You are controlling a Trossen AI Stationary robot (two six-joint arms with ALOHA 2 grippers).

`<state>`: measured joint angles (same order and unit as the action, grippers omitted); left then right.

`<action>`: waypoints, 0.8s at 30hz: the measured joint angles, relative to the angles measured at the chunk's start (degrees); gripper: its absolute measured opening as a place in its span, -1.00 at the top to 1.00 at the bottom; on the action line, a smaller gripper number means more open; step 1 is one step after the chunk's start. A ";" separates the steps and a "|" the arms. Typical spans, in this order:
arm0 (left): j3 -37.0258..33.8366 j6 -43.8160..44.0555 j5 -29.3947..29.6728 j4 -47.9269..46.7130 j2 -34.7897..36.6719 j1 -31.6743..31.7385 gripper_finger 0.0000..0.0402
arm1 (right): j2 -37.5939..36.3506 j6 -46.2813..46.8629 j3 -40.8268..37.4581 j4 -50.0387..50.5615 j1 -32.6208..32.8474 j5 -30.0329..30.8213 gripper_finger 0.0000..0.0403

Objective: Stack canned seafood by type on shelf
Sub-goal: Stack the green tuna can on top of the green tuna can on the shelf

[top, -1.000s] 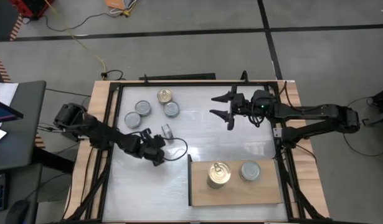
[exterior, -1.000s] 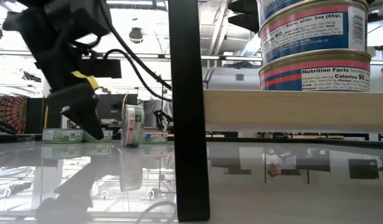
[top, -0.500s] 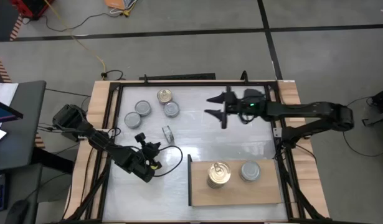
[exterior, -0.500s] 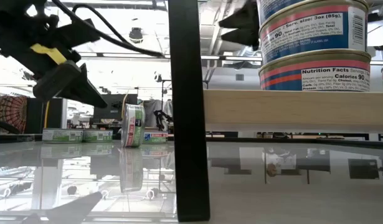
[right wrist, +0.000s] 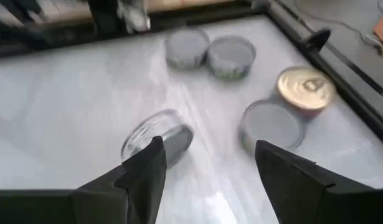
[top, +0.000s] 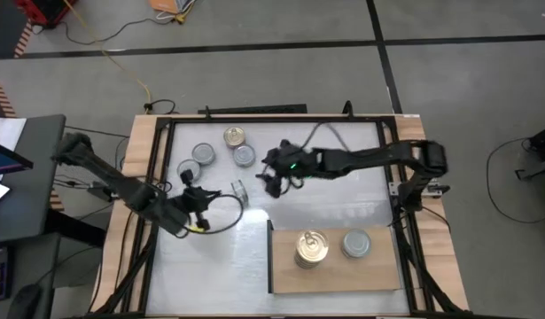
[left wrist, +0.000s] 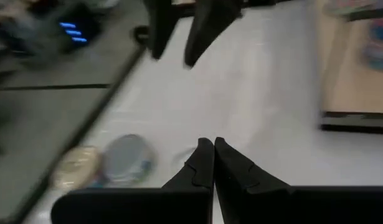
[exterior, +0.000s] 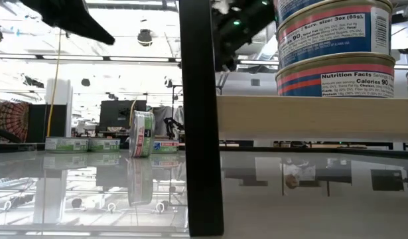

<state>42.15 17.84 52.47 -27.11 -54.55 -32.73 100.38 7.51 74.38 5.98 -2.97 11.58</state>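
While tipped tin [top: 239, 189] stands on edge mid-desk, left of shelf [top: 336, 271], right gripper [top: 270, 182] hovers beside it, fingers spread, empty. Left gripper [top: 198, 198] pinched closed. Tin rigid, slick, rolls easily; clamp flat faces.

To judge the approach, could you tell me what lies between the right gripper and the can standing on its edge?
Nothing: in the right wrist view, only bare tabletop separates the open right gripper from the tipped can.

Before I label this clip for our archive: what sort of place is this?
Probably a robotics lab or workshop: a framed test table on a bare concrete floor, loose cables trailing across it, and strip-lit open ceiling behind.
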 joint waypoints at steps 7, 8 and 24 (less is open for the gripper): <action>-3.90 -0.34 5.95 -0.13 5.99 -2.63 1.00 | 8.75 3.47 14.81 10.70 3.79 2.07 -0.35; -4.21 -0.17 7.14 -0.51 6.34 -2.82 0.99 | 9.91 4.14 16.39 11.75 3.98 2.15 -0.35; -4.30 3.31 -5.43 -4.10 6.95 -5.53 0.24 | 27.35 19.93 37.59 30.17 5.56 5.86 -0.66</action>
<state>37.85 21.15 47.04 -31.21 -47.60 -38.26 127.73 27.44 111.98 36.15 2.59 17.44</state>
